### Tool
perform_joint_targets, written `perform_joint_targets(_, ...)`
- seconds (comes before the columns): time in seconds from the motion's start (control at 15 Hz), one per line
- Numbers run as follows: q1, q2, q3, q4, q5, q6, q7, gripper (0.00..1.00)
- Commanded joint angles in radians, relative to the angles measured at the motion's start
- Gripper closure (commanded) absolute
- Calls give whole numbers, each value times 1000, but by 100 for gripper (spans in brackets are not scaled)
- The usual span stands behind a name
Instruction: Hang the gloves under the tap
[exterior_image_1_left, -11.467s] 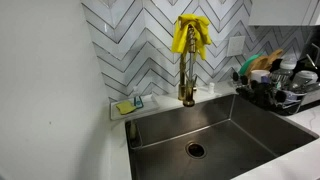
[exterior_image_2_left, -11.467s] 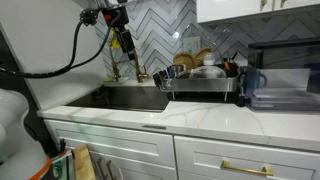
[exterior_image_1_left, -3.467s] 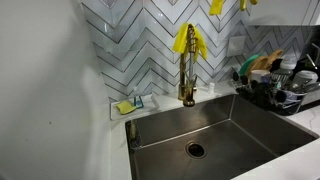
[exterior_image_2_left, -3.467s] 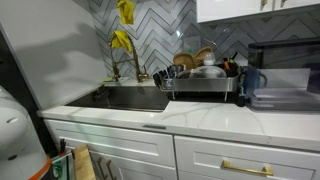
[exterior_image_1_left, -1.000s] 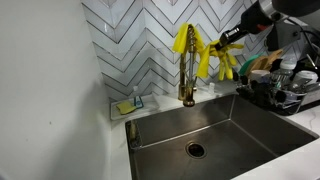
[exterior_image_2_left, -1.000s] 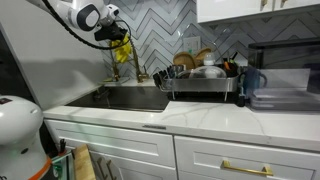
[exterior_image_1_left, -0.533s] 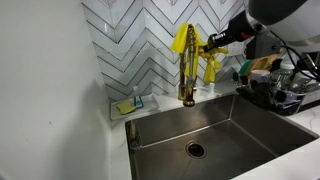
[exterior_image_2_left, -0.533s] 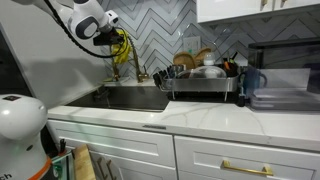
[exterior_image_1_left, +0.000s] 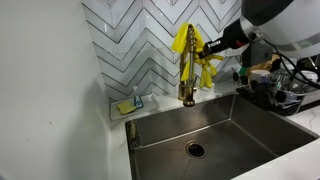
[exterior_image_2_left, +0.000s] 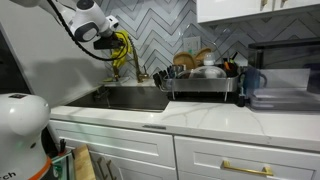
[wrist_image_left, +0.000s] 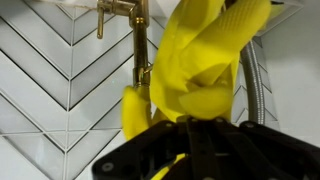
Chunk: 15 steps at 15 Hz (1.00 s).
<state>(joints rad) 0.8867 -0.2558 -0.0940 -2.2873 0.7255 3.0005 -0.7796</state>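
Note:
One yellow glove (exterior_image_1_left: 183, 38) is draped over the top of the brass tap (exterior_image_1_left: 187, 82). My gripper (exterior_image_1_left: 209, 46) is right beside the tap's upper stem, shut on a second yellow glove (exterior_image_1_left: 207, 68) that dangles below the fingers. In the wrist view this glove (wrist_image_left: 195, 60) fills the space above the shut jaws, with the tap (wrist_image_left: 141, 40) just behind it. From the side, the gripper (exterior_image_2_left: 112, 41) and the glove (exterior_image_2_left: 122, 47) hang over the sink's back edge, beside the tap (exterior_image_2_left: 114, 70).
The steel sink (exterior_image_1_left: 235, 120) lies below the tap. A yellow-green sponge (exterior_image_1_left: 124, 107) sits on the ledge by the tiled wall. A loaded dish rack (exterior_image_1_left: 277, 88) (exterior_image_2_left: 202, 82) stands beside the sink. My arm reaches in from above.
My gripper was open before; it has moved sideways and slightly up and now holds the second glove close against the tap's stem. The glove on top of the tap now sits lower.

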Motion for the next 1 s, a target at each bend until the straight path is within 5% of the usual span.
perform_joint_targets(0.0,63,22,-61,18,49,-26,-150,99)
perform_joint_targets(0.4,160,79,-128,71,153,-27,-378,99)
perform_joint_targets(0.47,123,57,-99,41,101,-7,-301,96)
perform_joint_targets(0.93,159,73,-121,75,158,11,-369,99)
